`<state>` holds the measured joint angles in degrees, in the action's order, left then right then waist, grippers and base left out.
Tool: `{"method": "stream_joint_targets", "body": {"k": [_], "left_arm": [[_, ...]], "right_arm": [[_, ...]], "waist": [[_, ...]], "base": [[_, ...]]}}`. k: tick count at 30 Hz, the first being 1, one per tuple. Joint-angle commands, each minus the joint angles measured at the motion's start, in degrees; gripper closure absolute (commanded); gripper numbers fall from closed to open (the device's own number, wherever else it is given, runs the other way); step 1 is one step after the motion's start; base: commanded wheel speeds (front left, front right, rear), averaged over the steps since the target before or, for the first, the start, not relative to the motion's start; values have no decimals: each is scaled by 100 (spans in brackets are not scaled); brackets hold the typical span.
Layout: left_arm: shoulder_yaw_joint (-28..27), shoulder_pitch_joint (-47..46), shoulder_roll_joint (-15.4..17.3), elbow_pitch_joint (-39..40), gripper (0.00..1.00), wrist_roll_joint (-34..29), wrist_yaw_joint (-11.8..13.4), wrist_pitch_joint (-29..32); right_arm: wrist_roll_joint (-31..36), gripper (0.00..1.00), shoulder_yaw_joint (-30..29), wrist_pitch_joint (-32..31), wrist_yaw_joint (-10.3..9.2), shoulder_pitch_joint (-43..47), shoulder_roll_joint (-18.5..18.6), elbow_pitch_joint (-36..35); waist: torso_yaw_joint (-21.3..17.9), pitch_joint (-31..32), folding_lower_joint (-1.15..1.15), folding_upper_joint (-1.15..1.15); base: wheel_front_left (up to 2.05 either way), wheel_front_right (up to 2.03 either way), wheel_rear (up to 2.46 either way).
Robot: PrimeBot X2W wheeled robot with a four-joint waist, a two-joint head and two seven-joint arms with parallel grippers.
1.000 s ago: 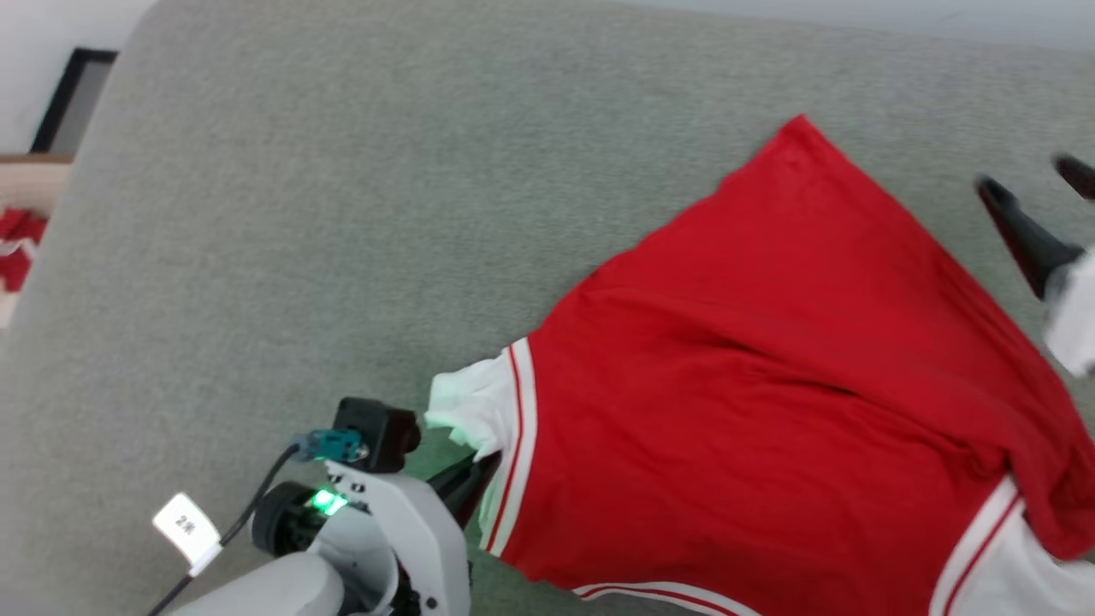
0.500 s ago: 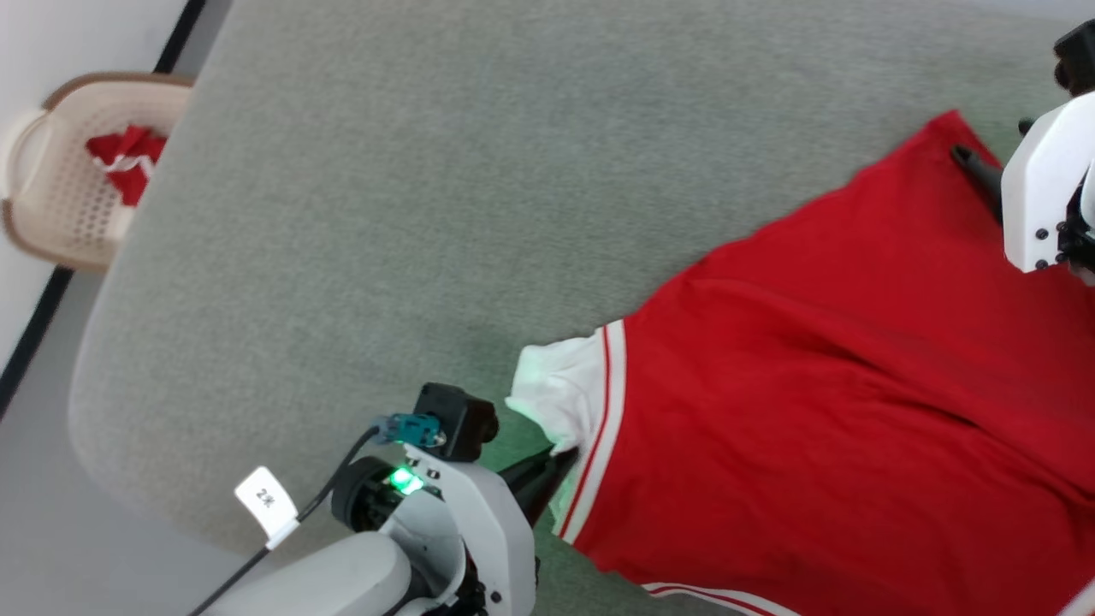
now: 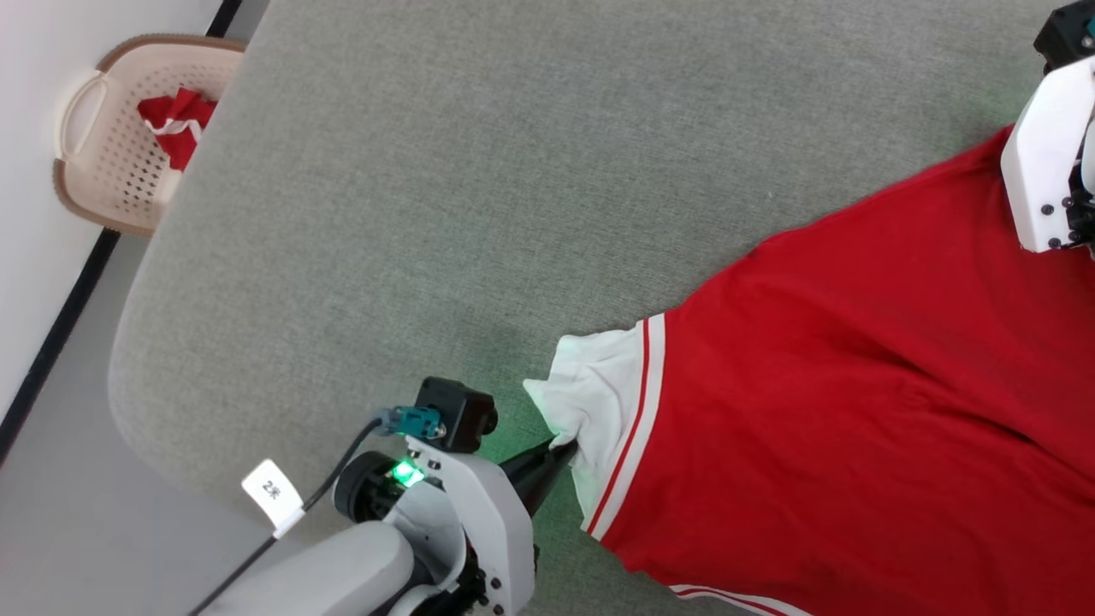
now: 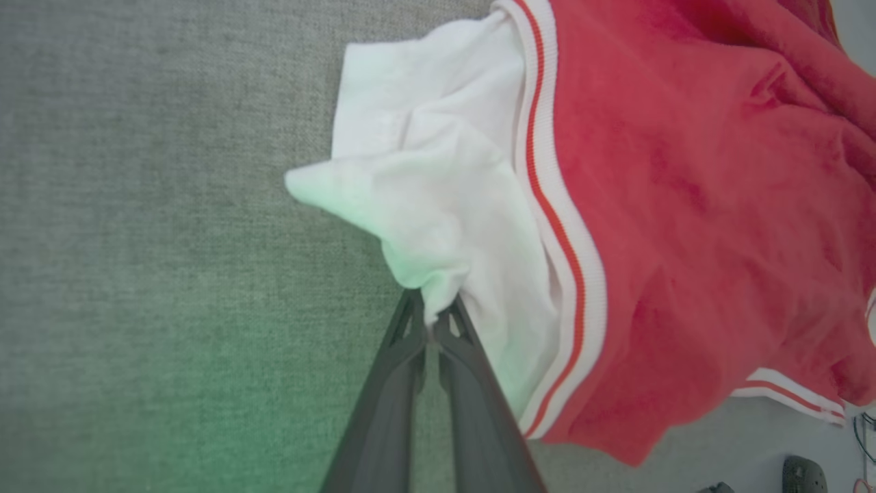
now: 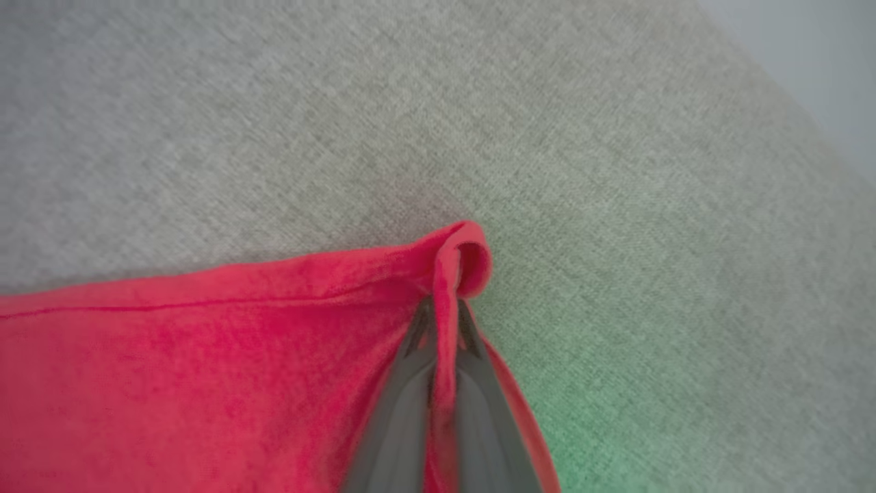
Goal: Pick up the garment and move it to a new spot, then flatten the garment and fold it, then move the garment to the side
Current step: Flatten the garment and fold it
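Observation:
The garment [image 3: 855, 402], a red T-shirt with white sleeves and striped trim, lies spread over the right half of the grey-green padded table [image 3: 479, 197]. My left gripper [image 3: 560, 447] is shut on the edge of the white sleeve [image 4: 438, 205], and the left wrist view shows its fingertips [image 4: 430, 320] pinching that cloth. My right gripper [image 5: 443, 308] is shut on the red hem corner [image 5: 460, 257] of the garment, which curls over its fingertips. In the head view the right arm's white housing [image 3: 1048, 162] sits over that far corner at the right edge.
A cream perforated basket [image 3: 103, 180] with red-and-white cloth [image 3: 175, 124] in it stands on the floor past the table's left edge. The table's left and far parts are bare fabric. A rounded table corner [image 3: 128, 376] lies near my left arm.
The right gripper came in over the garment's far red corner and closed on it. The head camera shifted, bringing the basket into view. The left gripper kept its hold on the sleeve.

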<state>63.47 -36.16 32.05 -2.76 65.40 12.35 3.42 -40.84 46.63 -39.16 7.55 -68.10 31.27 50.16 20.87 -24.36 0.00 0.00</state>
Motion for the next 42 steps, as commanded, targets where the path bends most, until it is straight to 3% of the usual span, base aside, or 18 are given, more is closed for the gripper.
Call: {"method": "stream_joint_targets", "body": {"k": [1, 7, 13, 20, 25, 30, 42], "left_arm": [[-19, -67, -4, -38, 100, 15, -28, -18], [-156, -349, 263, -15, 100, 5, 17, 174], [-356, -1218, 808, 230, 100, -219, 129, 800], [-601, -2815, 1128, 32, 100, -481, -172, 1804], [-747, -3952, 953, -676, 100, -703, -466, 2214], [-822, -4868, 565, -1720, 100, -918, -760, 2261], [-917, -6249, -255, -3971, 100, -1375, -1307, 1429]], "right_arm": [[-41, 100, 183, -122, -13, 346, 72, 311], [-253, 100, 286, 188, -15, -148, 89, 199], [-433, 100, 203, 767, -12, -556, 94, 16], [-491, 100, -45, 1195, -12, -966, -44, -80], [-440, 100, -223, 1429, -12, -1255, -154, -196], [-362, 100, -481, 1762, -12, -1493, -319, -186], [47, 100, -845, 2740, -11, -2052, -832, 305]], "waist": [[-61, 21, 0, 0], [-354, 213, 0, 0], [-729, 633, 0, 0], [-1175, 1199, 0, 0], [-1463, 1525, 0, 0], [-1687, 1732, 0, 0], [-2044, 1355, 0, 0]], "base": [[0, 0, 0], [0, 0, 0], [0, 0, 0], [0, 0, 0], [0, 0, 0], [0, 0, 0], [0, 0, 0]]}}
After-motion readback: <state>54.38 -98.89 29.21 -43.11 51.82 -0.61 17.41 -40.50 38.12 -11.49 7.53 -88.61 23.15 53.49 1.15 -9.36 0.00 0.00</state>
